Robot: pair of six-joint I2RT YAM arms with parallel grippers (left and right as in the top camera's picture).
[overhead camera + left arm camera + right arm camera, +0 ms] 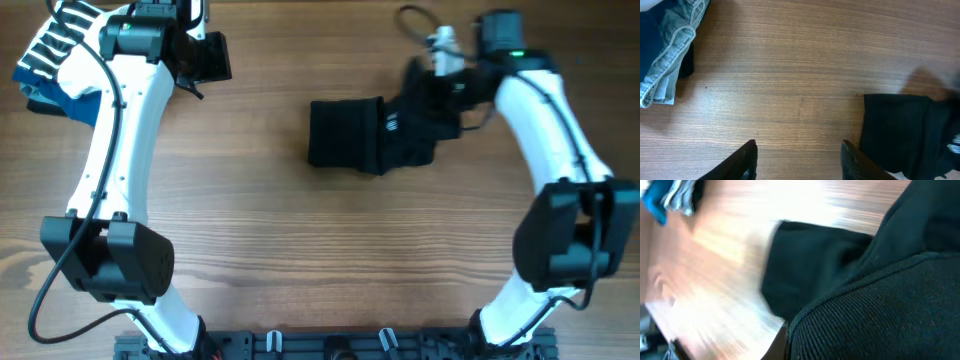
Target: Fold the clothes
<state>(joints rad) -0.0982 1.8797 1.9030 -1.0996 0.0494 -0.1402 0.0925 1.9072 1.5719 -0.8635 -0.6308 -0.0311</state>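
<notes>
The black garment [345, 135] lies partly folded on the wooden table, right of the middle, with its small pale logo [392, 125] showing. My right gripper [442, 88] is at the garment's far right end and is shut on the fabric. In the right wrist view, ribbed black cloth [880, 315] drapes over the jaws and only one finger edge [781, 342] shows. My left gripper [212, 58] is open and empty at the far left, well away from the garment. In the left wrist view its fingers [800, 160] hover over bare wood, with the garment's left edge [905, 130] to the right.
A pile of other clothes sits at the table's far left corner: a black-and-white striped piece [55, 40] over a blue one [50, 95]. Denim and blue fabric [670, 45] show in the left wrist view. A cable [415, 20] loops behind the right arm.
</notes>
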